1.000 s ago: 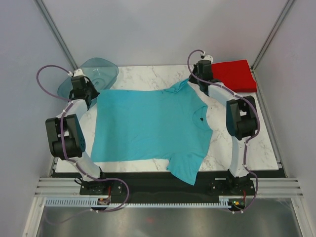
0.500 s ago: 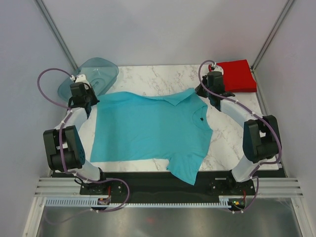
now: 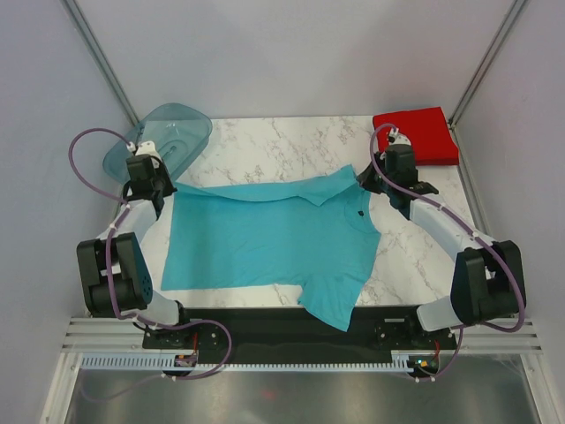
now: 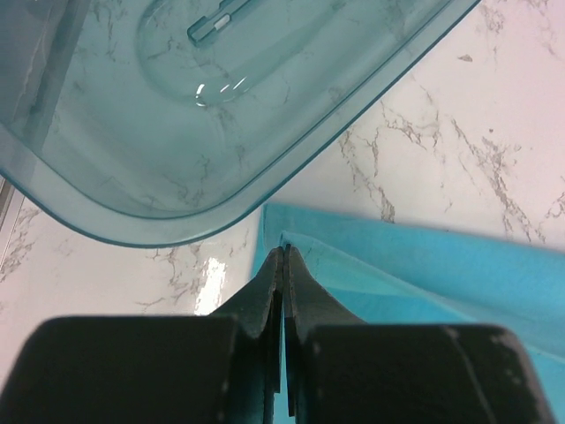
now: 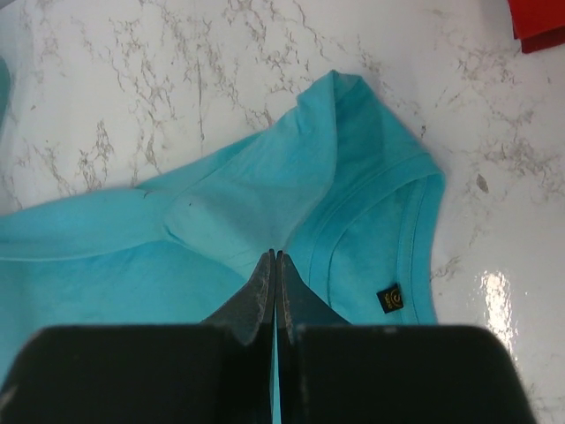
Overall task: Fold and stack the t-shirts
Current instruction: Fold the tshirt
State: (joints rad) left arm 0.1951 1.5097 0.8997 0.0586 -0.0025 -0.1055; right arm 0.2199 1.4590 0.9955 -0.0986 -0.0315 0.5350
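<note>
Two pinches: our left gripper (image 4: pixel 282 256) and right gripper (image 5: pixel 274 258) clamp the turned-over far edge of the turquoise t-shirt (image 3: pixel 265 238). Marble table (image 3: pixel 291 141) shows beyond it, between the tray (image 3: pixel 168 132) far-left and the folded red t-shirt (image 3: pixel 419 132) far-right.

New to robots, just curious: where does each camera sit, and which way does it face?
Top external: above and behind, looking down at the table; both arms show.
Left wrist: on the left arm, facing the tray past its shut fingers.
Right wrist: on the right arm, facing the turquoise t-shirt past its shut fingers.
Shared: all show that t-shirt.
</note>
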